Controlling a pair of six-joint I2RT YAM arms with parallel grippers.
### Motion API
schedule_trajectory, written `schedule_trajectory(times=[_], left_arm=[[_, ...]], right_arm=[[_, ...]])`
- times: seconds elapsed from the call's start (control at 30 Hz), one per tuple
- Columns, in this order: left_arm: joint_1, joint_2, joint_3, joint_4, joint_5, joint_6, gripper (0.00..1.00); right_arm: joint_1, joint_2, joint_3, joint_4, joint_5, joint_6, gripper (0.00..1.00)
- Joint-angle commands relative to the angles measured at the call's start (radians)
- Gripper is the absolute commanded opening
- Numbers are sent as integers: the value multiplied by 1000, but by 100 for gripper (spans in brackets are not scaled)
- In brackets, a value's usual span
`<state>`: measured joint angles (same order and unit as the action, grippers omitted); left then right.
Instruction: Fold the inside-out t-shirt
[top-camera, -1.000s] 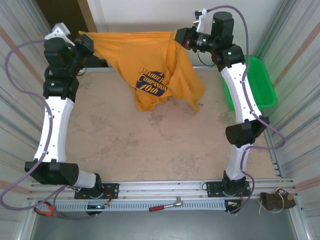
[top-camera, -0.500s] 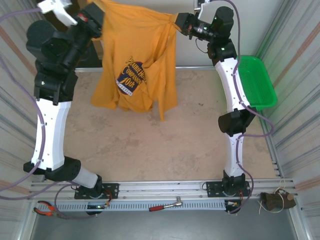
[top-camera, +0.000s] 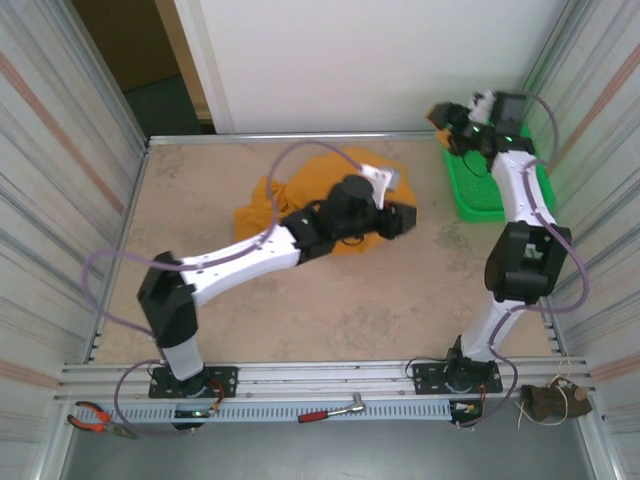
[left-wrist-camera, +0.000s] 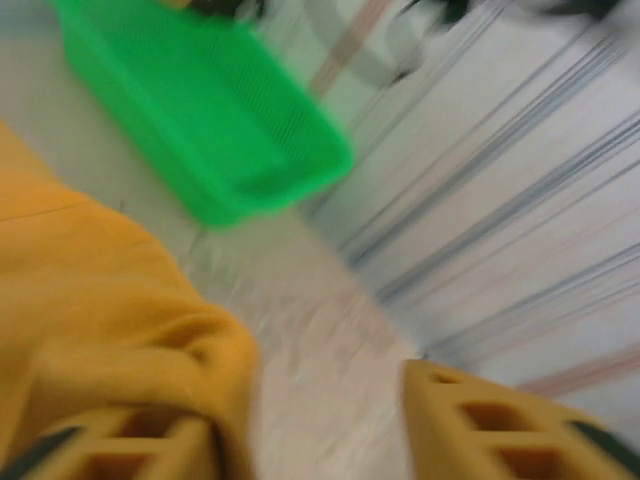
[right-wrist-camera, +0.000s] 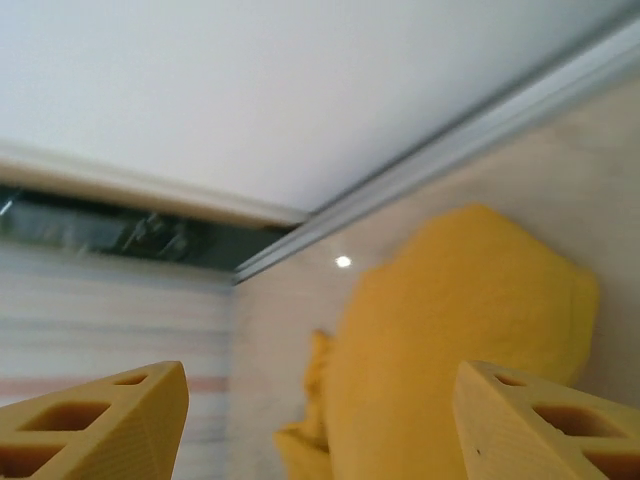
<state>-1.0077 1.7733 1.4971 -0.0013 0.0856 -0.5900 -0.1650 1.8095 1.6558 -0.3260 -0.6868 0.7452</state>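
Cloth sits in a loose heap: the inside-out t-shirt (top-camera: 258, 208) lies crumpled on the table (top-camera: 300, 300) at about 11 o'clock from the middle, with no fold in it yet and no edge laid flat. I cannot tell which face is up.

The left arm reaches high across the heap, and the left gripper (top-camera: 400, 220) pokes out past its 3 o'clock side. On that wrist camera the jaws stand apart with bare table between them. A bulge of orange fabric rests just beside one fingertip (left-wrist-camera: 120, 450) but is not pinched, so I call that hand released.

The right gripper (top-camera: 447, 118) is off at the 1 o'clock corner, by the far end of the green basket (top-camera: 478, 195). Its wrist camera shows both fingers spread with nothing between them, looking at the heap from well apart, so it is released too.

My reading of these positions is that, with nothing held, both hands are free for a fresh grasp. I judge the heap needs spreading flat before any fold can start.

The basket stands at 2 o'clock against the right wall, apart from the shirt. What I can see of its floor is bare, though the right arm covers part of it
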Motion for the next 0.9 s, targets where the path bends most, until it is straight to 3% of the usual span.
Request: schedule_trajectory(times=[0.0,0.2,0.33,0.47,0.63,0.87], left_arm=[[22,-78,-44,117,-14,-2,63],[145,-297,-242,-72,-166,2,75],[322,-466,-418,-291,-255,-118,77],[572,-566,-618,-350,-134,-193,77],[764,-521,-733,-314,-2,-179,77],[838,-314,-671,-243,43,-71,76]], right_arm=[[-30,-172,-94,-33,48,-104,69],[76,-361,-290,-133,174,-176,69],[207,-475,-477,-161,302,-179,70],[330,-567,-629,-197,398,-164,70],[424,-610,-758,-212,449,-107,70],[515,-630,-856,-203,506,-13,71]])
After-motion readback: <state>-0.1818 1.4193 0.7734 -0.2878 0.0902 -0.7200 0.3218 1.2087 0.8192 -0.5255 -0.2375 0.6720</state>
